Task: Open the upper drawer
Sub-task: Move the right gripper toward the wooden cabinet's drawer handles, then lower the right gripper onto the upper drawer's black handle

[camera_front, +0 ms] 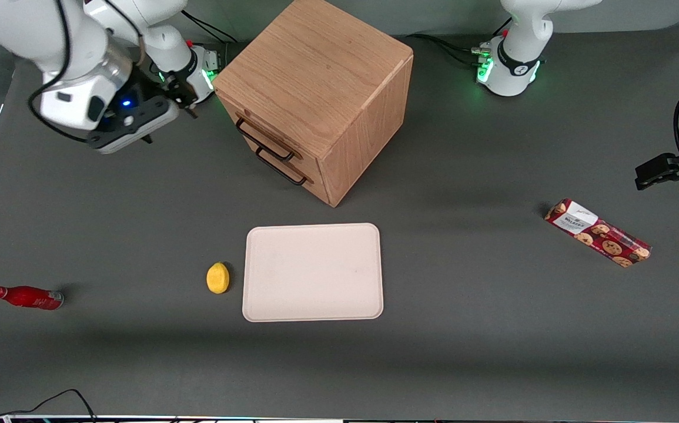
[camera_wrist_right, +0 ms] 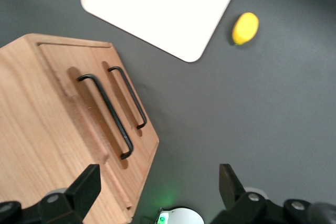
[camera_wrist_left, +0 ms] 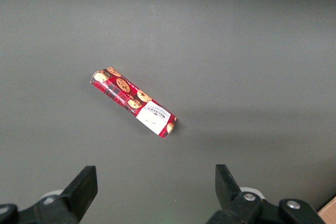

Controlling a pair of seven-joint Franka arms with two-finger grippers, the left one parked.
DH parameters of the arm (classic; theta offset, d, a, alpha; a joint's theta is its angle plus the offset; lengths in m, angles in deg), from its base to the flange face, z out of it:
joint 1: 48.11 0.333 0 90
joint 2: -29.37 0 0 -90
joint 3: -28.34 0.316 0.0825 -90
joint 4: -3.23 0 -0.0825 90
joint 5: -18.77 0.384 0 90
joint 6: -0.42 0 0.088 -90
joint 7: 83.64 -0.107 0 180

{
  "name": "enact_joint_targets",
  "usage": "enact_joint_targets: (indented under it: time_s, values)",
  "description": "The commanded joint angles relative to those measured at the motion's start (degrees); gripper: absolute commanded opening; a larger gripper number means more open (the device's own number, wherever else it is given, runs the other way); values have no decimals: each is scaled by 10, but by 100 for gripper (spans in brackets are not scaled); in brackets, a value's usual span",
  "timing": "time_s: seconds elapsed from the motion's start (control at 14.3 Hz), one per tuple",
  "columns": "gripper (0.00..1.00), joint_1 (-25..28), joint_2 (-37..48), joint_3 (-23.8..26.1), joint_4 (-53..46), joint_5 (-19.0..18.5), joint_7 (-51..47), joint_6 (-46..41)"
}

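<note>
Fingers [camera_wrist_right: 157, 190] spread wide, grasping nothing, hover above the table near the shut upper drawer [camera_front: 266, 139].

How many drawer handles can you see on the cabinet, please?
2. The upper drawer handle sits just under the cabinet top; the lower handle is directly beneath it. Both drawers look closed. The gripper is open, hovering in front of them.

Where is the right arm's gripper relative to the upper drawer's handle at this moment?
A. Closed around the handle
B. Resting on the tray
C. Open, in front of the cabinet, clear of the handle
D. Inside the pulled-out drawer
C: the gripper has its fingers spread, hovering before the closed upper drawer, not touching its handle.
</note>
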Motion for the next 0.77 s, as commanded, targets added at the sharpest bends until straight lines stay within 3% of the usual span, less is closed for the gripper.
enact_joint_targets:
  time_s: [0.0, 0.35, 0.7]
  values:
    - [100, 41, -18, -12, -16, 10, 2, -2]
    - [100, 58, -37, -16, -15, 12, 1, 20]
    - [100, 35, -68, -23, -6, 76, 62, 22]
